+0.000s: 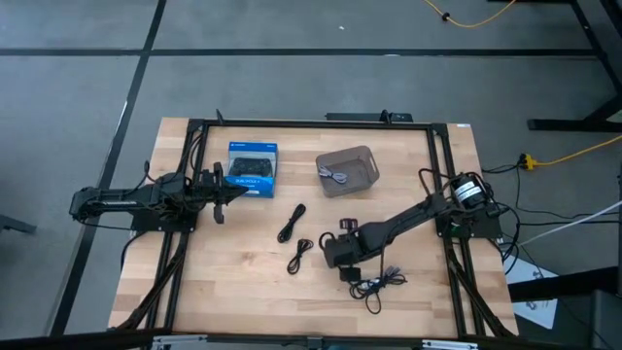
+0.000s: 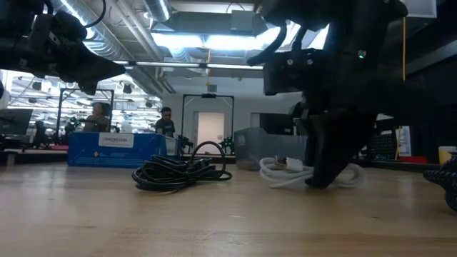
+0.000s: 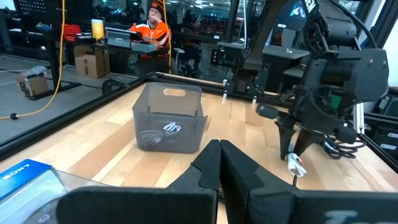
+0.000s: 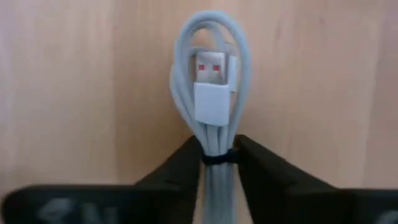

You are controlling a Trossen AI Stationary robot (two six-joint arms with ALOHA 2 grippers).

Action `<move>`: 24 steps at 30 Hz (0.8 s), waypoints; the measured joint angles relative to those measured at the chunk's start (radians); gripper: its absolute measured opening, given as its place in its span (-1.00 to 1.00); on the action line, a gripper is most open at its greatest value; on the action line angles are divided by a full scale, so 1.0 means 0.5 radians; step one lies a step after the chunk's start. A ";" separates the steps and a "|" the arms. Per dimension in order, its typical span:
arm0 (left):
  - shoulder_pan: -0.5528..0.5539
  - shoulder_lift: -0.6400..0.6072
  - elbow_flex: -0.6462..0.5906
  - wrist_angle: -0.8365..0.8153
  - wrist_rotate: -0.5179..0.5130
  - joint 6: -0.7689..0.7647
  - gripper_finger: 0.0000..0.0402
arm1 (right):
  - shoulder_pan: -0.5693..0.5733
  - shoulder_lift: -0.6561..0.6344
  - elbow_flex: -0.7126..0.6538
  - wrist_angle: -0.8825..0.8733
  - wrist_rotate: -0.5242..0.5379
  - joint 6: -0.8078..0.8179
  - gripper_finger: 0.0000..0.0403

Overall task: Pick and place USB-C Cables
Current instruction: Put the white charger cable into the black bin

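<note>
Wooden table (image 1: 233, 282), high view: right gripper (image 1: 344, 229) low near centre; grey bin (image 1: 347, 171) toward far edge holds grey cable (image 1: 337, 176); left gripper (image 1: 225, 194) beside blue box (image 1: 253, 168).
Low view: white cable (image 2: 285, 171) on tabletop.
Right wrist: fingers (image 4: 180, 165) pinch white cable.
Left wrist: fingers (image 3: 239, 168) pressed together.

A: What sits on the wooden table (image 1: 233, 292)?
B: A blue box (image 1: 253, 169) near the far-left side, and a grey bin (image 1: 362, 169) to its right.
A: Anything beyond the table?
B: A person in orange (image 3: 151, 30) at a distant desk.
</note>
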 joint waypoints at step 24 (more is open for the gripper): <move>0.000 0.000 0.000 0.000 -0.001 0.002 -1.00 | -0.653 -0.195 0.630 -1.744 1.312 0.310 -0.75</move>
